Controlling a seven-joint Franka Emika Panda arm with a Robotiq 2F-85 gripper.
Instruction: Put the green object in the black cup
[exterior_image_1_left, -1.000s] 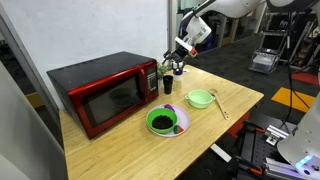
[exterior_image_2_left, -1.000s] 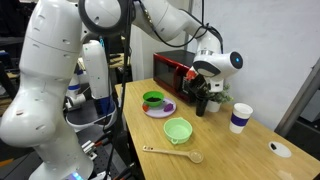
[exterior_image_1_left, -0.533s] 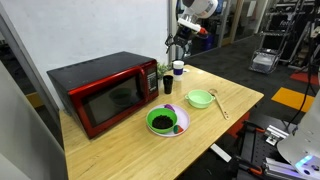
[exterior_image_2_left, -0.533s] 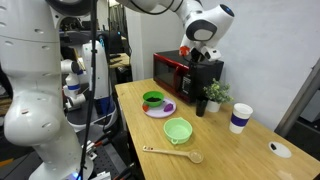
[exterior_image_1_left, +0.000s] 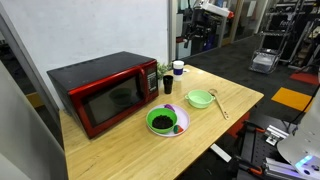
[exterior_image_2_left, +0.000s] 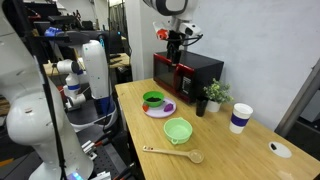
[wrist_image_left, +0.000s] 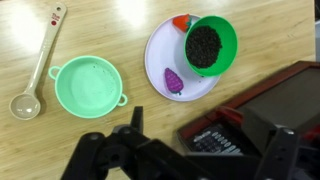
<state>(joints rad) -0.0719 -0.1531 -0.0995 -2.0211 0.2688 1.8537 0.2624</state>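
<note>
Showing on one table (exterior_image_1_left: 120, 150): one black cup (exterior_image_2_left: 200, 106), one white cup (exterior_image_2_left: 240, 117), one pale-green bowl (wrist_image_left: 88, 85), one dark-green bowl (wrist_image_left: 210, 45), one plate (wrist_image_left: 160, 50), one spoon (wrist_image_left: 40, 60), one microwave (exterior_image_1_left: 105, 90). Hanging high over the table, claw (wrist_image_left: 210, 135) spread wide, gripping and touching nothing. Plain, short and handleless, black cup just beside the microwave with a green sprig (exterior_image_2_left: 213, 92) at its rim; behind, not inside.

No legible text or labels anywhere except on the spoon's handle and the microwave's keypad

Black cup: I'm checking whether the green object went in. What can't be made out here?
- Inside of the black cup: hidden by its own wall and too small, in both exterior views.
- Wrist view: the cup does not appear; the gripper fills the bottom edge.
</note>
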